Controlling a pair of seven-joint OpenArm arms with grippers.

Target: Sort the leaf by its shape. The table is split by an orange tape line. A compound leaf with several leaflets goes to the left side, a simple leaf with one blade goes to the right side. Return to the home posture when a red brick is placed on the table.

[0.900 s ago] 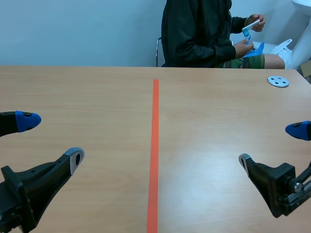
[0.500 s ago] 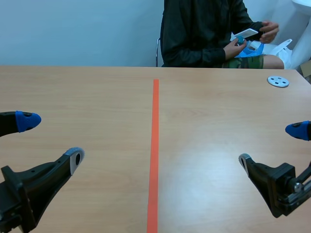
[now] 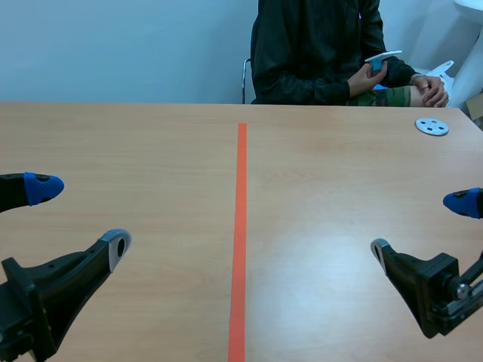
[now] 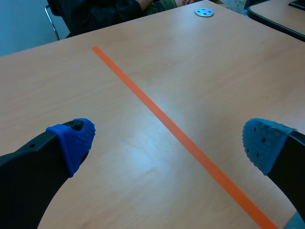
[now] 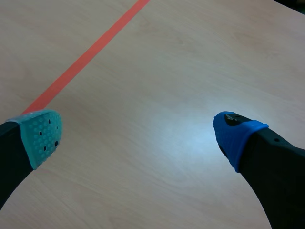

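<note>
No leaf lies on the table in any view. The orange tape line [image 3: 241,226] runs down the middle of the wooden table [image 3: 151,151]. My left gripper [image 3: 79,216] hovers low at the near left, open with nothing between its fingers; in its own view [image 4: 167,143] the tape line [image 4: 162,114] passes ahead of it. At the near right, my right gripper [image 3: 423,226] also stands open and holds nothing, seen over bare wood in its own view [image 5: 138,131].
A person in a dark jacket [image 3: 313,53] sits across the table, holding a small white and blue item [image 3: 381,59] off the table. A small grey disc with holes [image 3: 432,126] lies at the far right, also seen in the left wrist view [image 4: 204,12].
Both arms are still. The person's hands have shifted: the white and blue item now rests lower in one hand and the other hand has dropped to the lap.
</note>
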